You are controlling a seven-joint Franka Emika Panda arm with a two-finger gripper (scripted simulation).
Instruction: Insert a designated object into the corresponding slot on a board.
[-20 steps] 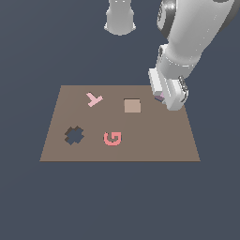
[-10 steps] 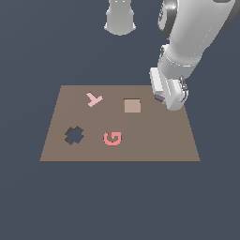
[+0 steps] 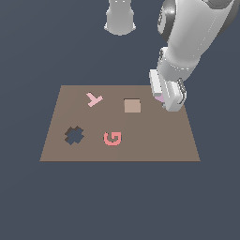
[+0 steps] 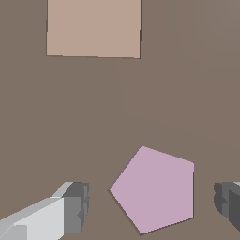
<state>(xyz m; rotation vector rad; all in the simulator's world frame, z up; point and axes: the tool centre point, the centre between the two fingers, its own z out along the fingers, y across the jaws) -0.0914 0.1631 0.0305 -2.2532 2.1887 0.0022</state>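
The lilac pentagon block (image 4: 157, 190) lies flat on the brown board (image 3: 154, 140), near its far edge at the exterior view's right. Only a sliver of the block (image 3: 159, 99) shows there, beside the gripper. My gripper (image 4: 151, 202) is low over it and open. One finger (image 4: 75, 208) stands on each side of the block, with a gap on both sides. In the exterior view the gripper (image 3: 168, 99) hides most of the block. No dark pentagon cutout shows in either view.
A tan square block (image 3: 132, 106) lies just beside the gripper, also in the wrist view (image 4: 93, 28). A pink G (image 3: 112, 138), a pink Y-shaped piece (image 3: 94, 99) and a dark cross-shaped cutout (image 3: 74, 135) lie further toward the exterior view's left.
The gripper has stayed over the same spot of the board, perhaps a touch lower. The lilac block has dropped flat. Nothing else has moved.
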